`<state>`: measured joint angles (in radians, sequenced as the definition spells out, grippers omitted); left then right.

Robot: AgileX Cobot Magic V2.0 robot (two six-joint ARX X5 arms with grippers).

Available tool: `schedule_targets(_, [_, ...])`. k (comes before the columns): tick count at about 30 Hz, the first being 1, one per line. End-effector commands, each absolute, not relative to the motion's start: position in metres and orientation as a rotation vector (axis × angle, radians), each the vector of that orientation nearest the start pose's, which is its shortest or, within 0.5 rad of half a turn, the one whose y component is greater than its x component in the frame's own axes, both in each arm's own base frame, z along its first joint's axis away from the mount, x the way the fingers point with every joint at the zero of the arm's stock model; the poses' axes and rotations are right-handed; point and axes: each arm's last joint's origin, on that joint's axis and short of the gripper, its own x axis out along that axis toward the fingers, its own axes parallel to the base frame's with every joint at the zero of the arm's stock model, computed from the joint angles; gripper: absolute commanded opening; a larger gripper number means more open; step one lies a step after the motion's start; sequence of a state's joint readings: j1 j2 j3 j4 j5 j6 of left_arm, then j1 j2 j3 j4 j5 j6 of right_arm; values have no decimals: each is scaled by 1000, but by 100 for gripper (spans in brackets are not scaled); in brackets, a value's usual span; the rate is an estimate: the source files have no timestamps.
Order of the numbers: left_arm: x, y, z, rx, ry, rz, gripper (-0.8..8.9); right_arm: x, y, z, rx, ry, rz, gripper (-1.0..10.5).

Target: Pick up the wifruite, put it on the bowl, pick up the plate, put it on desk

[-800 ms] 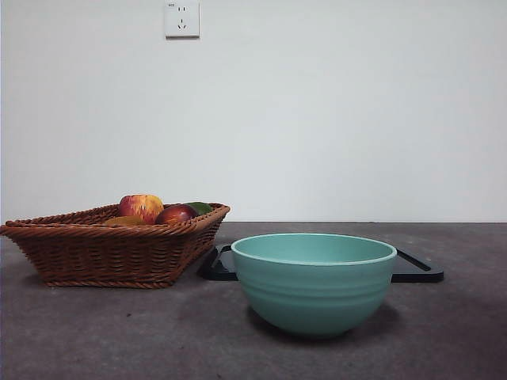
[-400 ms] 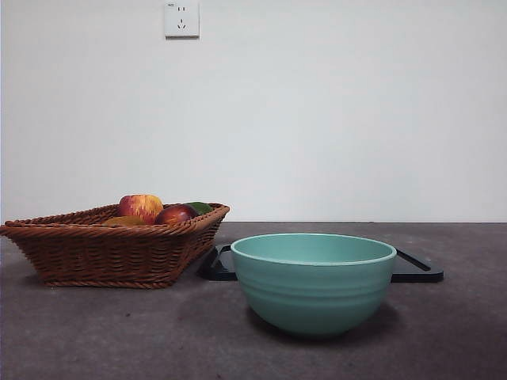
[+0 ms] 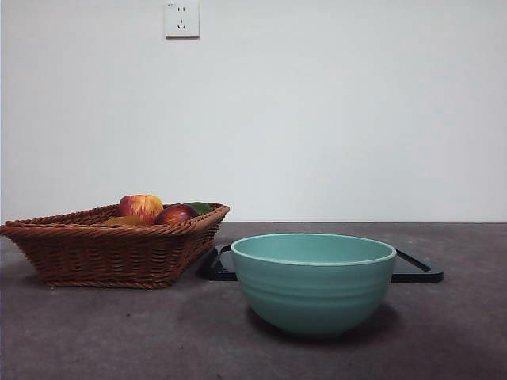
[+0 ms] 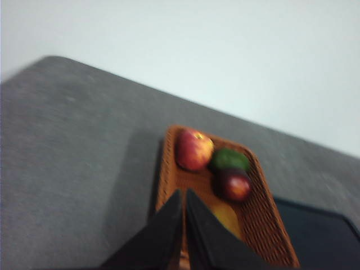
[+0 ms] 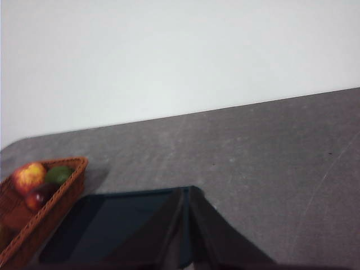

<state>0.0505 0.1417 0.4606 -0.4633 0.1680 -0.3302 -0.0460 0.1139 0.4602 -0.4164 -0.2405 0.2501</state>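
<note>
The wifruite [image 3: 123, 221] is a small yellow-brown fruit lying low in the wicker basket [image 3: 111, 253]; in the left wrist view the wifruite [image 4: 225, 215] is partly hidden behind a jaw. My left gripper [image 4: 183, 195] is raised, shut, short of the basket, holding nothing. The mint-green bowl [image 3: 313, 281] stands empty on the desk [image 3: 119, 340] in front. Behind it lies the flat black plate [image 3: 416, 267], also seen in the right wrist view as the plate [image 5: 112, 222]. My right gripper [image 5: 186, 191] is raised, shut, short of the plate, holding nothing. Neither arm shows in the front view.
The basket also holds a red-yellow apple [image 4: 193, 149], a green fruit [image 4: 229, 159] and a dark red fruit [image 4: 235, 185]. A white wall with a socket [image 3: 181, 18] closes the back. The basket's right corner touches the plate's left end.
</note>
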Motion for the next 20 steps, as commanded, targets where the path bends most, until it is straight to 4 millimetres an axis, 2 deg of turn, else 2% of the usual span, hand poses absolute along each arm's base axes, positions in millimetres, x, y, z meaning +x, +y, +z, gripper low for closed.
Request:
schedule_targets(1, [69,-3,276,-281,180,-140,10,62,5,284,188,109,208,8])
schedule_targets(13, [89,-10,321,-189,372,-386,10,72,9,335,45,343,370,8])
schedule_targets(20, [96,-18,339,-141,475,-529,9,83,18,347,34,450,539,8])
